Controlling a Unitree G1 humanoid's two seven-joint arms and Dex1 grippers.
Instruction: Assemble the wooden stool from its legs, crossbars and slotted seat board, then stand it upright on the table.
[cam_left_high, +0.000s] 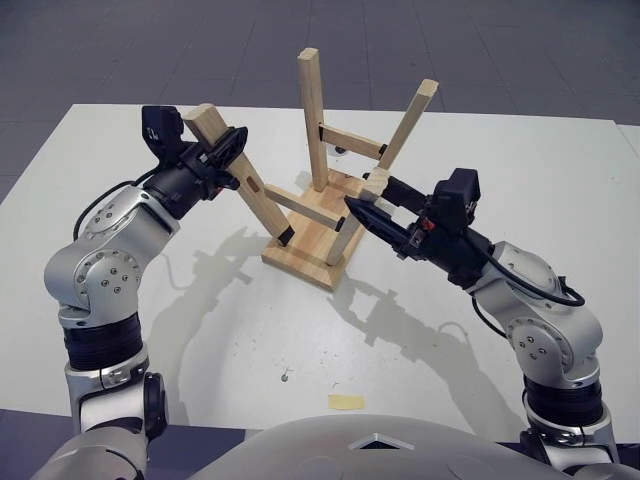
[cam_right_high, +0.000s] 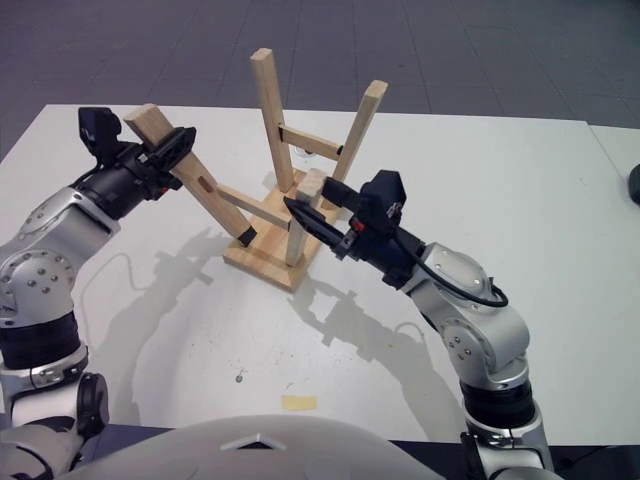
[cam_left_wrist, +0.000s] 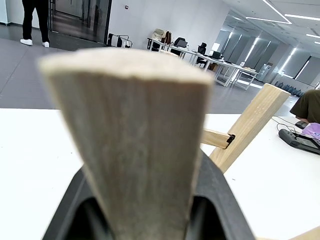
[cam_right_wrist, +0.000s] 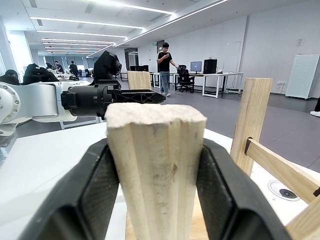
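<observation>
At the near edge of the white rectangular table (cam_left_high: 520, 190) lies a small pale yellow slip of tape (cam_left_high: 346, 402), with a tiny dark speck (cam_left_high: 285, 377) just to its left.

Farther in, towards the right, the right gripper (cam_left_high: 377, 200) is clamped on the top end of the near-right square pale-wood leg (cam_left_high: 350, 232). In the right wrist view its black fingers (cam_right_wrist: 95, 190) press against both sides of that leg's end grain.

The leg slants down to the flat pale-wood seat board (cam_left_high: 300, 258), which lies face down near the middle of the table, so the stool is upside down with its legs pointing up.

To the left, the left gripper (cam_left_high: 226, 155) grips the upper part of the left slanted pale-wood leg (cam_left_high: 262, 198), which leans outward to the left. The left wrist view shows that leg's end held between dark fingers (cam_left_wrist: 75, 210). A thin wooden crossbar (cam_left_high: 300, 205) runs from the near-right leg towards this leg.

Farther back stand the tall upright far leg (cam_left_high: 313, 115) and the far-right leaning leg (cam_left_high: 410, 120), joined by a second wooden crossbar (cam_left_high: 352, 142).
</observation>
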